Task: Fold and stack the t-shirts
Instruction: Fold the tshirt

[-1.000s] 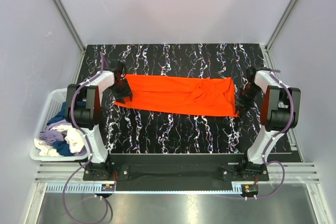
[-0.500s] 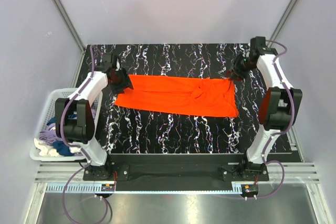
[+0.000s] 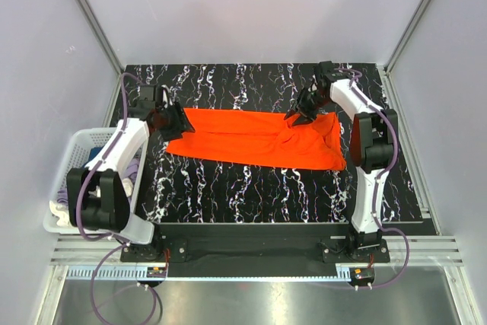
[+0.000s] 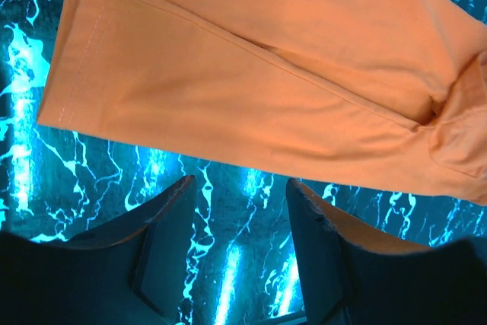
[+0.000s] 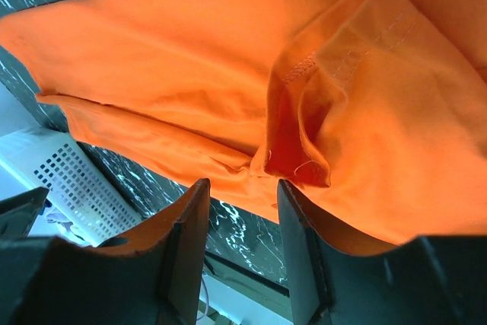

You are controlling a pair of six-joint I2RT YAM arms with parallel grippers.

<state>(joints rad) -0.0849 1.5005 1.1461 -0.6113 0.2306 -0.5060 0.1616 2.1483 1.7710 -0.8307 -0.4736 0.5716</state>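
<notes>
The orange shirt [image 3: 259, 138] lies as a long strip across the middle of the table [image 3: 251, 188]. In the last second the right arm left the shirt's right end and reached toward its far edge, so I think the next fold is being prepared. The left gripper [image 3: 175, 121], at the far left corner, and the right gripper [image 3: 297, 117], over the place where the cloth bunches, both stand half open and empty.

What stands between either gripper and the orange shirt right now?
Nothing visible. The left gripper is open beside the left end of the shirt; the right gripper is open just over its bunched right part.
</notes>
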